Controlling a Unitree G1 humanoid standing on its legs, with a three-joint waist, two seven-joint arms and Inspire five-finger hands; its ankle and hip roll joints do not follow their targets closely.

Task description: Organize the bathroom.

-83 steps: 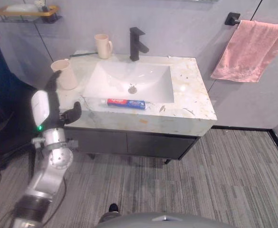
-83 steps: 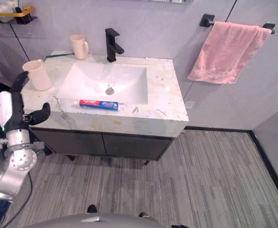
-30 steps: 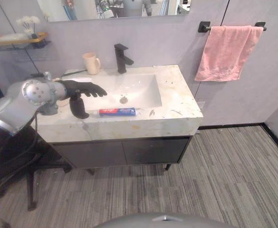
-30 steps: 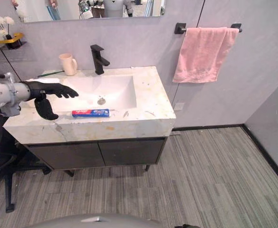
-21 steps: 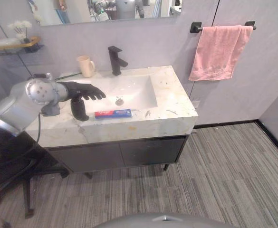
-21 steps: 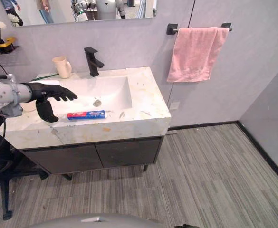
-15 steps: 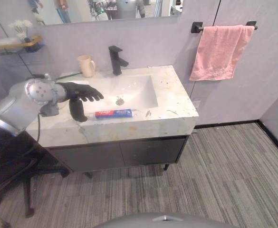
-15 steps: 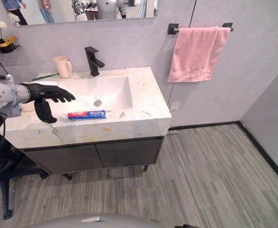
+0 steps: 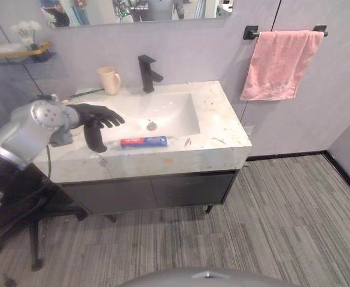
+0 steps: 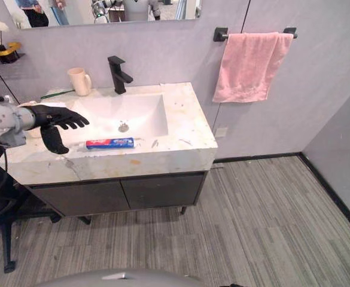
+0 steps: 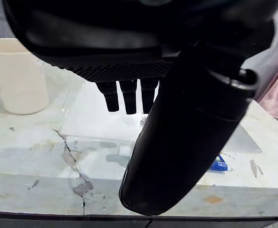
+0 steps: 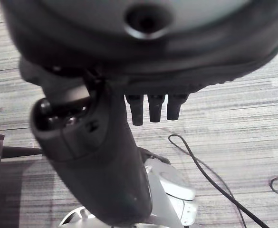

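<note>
Your left hand (image 9: 97,116) has its fingers (image 10: 73,121) stretched out straight and slightly spread, reaching over the left part of the marble counter (image 9: 222,122) toward the basin, while its thumb (image 9: 94,139) hangs down toward the counter surface. They hold nothing. The toothpaste tube (image 9: 143,141) lies flat on the front strip of the counter, just in front of the white sink basin (image 9: 163,110), lengthwise along the edge. It sits just beside your thumb, on the side toward the middle of the counter, and apart from it; a bare gap of marble shows between the two. In the left wrist view you see the blue end of the tube (image 11: 218,164) poking out past the thumb, and a cream cup (image 11: 16,76) standing upright on the counter off to the side.

Your right hand (image 12: 105,156) hangs over the striped grey floor (image 12: 253,128), fingers straight and relaxed, gripping nothing.

On the counter behind the basin stands a black faucet (image 9: 148,72), and next to it a cream mug (image 9: 109,80) with a handle (a thin green item lies beside it, too small to make out). A pink towel (image 9: 279,63) hangs from a black bar (image 9: 251,31) on the grey wall. A small shelf (image 9: 19,52) with white flowers is fixed to the wall, and a mirror (image 9: 133,9) hangs above the faucet. Dark cabinet doors (image 9: 151,191) sit under the counter.
</note>
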